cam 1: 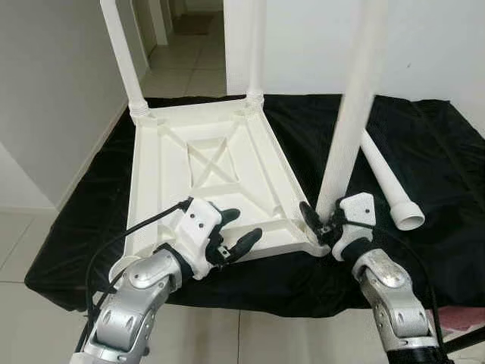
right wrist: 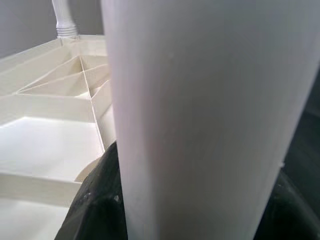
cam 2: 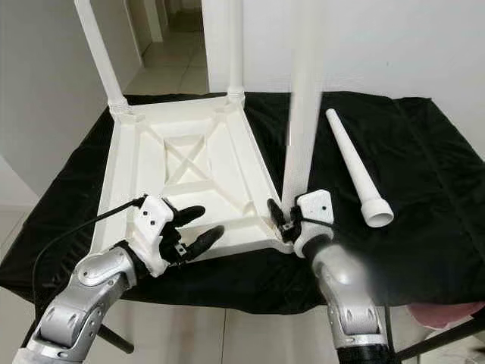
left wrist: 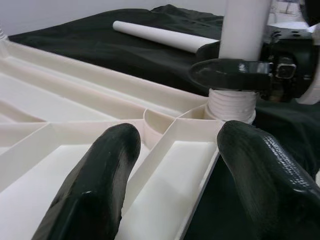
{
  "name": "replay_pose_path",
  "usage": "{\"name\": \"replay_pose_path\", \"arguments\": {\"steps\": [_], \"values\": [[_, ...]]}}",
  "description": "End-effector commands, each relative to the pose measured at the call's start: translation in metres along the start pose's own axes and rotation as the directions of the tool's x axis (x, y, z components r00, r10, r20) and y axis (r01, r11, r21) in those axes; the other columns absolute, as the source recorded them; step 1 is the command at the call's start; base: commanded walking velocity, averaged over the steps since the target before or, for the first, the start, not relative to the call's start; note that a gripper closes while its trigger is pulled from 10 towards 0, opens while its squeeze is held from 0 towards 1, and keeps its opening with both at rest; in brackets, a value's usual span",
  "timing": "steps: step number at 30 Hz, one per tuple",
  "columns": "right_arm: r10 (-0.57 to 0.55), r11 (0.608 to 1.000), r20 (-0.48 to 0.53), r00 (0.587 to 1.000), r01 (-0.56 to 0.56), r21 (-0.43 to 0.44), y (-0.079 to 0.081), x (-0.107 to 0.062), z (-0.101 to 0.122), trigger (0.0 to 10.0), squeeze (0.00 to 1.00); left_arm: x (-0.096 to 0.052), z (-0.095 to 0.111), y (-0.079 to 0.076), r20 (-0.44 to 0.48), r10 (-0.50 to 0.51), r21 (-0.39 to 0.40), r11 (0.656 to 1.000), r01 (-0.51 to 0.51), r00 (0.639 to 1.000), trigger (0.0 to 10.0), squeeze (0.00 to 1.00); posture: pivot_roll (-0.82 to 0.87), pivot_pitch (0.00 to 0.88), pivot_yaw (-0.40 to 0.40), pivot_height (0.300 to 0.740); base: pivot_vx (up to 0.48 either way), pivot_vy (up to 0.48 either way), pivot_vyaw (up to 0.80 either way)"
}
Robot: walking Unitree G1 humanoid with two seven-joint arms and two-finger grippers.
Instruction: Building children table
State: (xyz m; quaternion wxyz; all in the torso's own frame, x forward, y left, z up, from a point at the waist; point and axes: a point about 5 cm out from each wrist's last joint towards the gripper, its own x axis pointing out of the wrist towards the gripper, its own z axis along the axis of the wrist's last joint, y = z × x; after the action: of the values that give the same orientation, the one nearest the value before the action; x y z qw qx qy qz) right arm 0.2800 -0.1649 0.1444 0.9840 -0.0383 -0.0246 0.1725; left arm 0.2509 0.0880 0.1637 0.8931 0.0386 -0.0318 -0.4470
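A white plastic tabletop (cam 1: 220, 174) lies upside down on a black-draped table (cam 1: 424, 159). Two white legs (cam 1: 125, 64) stand screwed into its far corners. A third leg (cam 1: 348, 114) stands upright in the near right corner socket, and my right gripper (cam 1: 320, 222) is shut on its base. In the right wrist view that leg (right wrist: 200, 115) sits between the black fingers (right wrist: 95, 210). My left gripper (cam 1: 239, 231) is open over the tabletop's near edge, holding nothing, its fingers (left wrist: 95, 190) straddling a rib. A fourth leg (cam 1: 390, 186) lies loose on the cloth to the right.
The table stands against a white wall (cam 1: 318, 38), with a tiled corridor (cam 1: 178, 57) behind on the left. Its front edge (cam 1: 265, 303) is just below my arms. A cable (cam 1: 114, 250) loops from my left wrist.
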Motion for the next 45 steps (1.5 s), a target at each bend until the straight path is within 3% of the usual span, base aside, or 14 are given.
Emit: {"name": "replay_pose_path", "arguments": {"steps": [1, 10, 16, 22, 28, 37, 45], "values": [[0.015, 0.998, -0.121, 0.993, -0.008, 0.059, 0.007, -0.002, -0.025, 10.0, 0.0, -0.001, 0.0, 0.004, -0.012, 0.048, 0.004, 0.999, -0.048, 0.999, 10.0, 0.0, -0.04, 0.081, 0.073, 0.74, 0.0, 0.0, 0.0], [-0.028, 0.999, -0.06, 0.998, 0.03, 0.03, 0.011, -0.004, -0.023, 10.0, 0.0, -0.003, -0.001, 0.001, -0.013, 0.064, -0.003, 0.998, -0.064, 0.998, 10.0, 0.0, -0.04, 0.083, 0.059, 0.74, 0.0, 0.0, 0.0], [-0.095, 0.992, -0.038, 0.995, 0.098, 0.076, 0.01, -0.006, -0.022, 10.0, 0.0, -0.003, 0.0, 0.005, -0.005, 0.083, -0.001, 0.997, -0.083, 0.997, 10.0, 0.0, -0.04, 0.078, 0.056, 0.74, 0.0, 0.0, 0.0], [-0.059, 0.998, -0.011, 0.998, 0.059, -0.038, 0.016, -0.01, -0.023, 10.0, 0.0, -0.002, 0.0, 0.007, -0.002, 0.088, 0.002, 0.996, -0.088, 0.996, 10.0, 0.0, -0.04, 0.074, 0.063, 0.74, 0.0, 0.0, 0.0], [-0.022, 0.998, -0.012, 1.0, 0.022, -0.064, 0.022, -0.012, -0.026, 10.0, 0.0, 0.0, 0.001, 0.007, 0.0, 0.078, 0.008, 0.997, -0.078, 0.997, 10.0, 0.0, -0.04, 0.075, 0.07, 0.74, 0.0, 0.0, 0.0], [-0.082, 0.996, -0.039, 0.996, 0.084, 0.042, 0.021, -0.011, -0.031, 10.0, 0.0, 0.0, 0.002, 0.007, 0.0, 0.077, 0.008, 0.997, -0.077, 0.997, 10.0, 0.0, -0.04, 0.073, 0.071, 0.74, 0.0, 0.0, 0.0], [-0.048, 0.999, 0.001, 0.999, 0.048, -0.02, 0.024, -0.016, -0.033, 10.0, 0.0, -0.002, 0.001, 0.008, -0.007, 0.079, 0.008, 0.997, -0.078, 0.997, 10.0, 0.0, -0.03, 0.082, 0.077, 0.74, 0.0, 0.0, 0.0]]}}
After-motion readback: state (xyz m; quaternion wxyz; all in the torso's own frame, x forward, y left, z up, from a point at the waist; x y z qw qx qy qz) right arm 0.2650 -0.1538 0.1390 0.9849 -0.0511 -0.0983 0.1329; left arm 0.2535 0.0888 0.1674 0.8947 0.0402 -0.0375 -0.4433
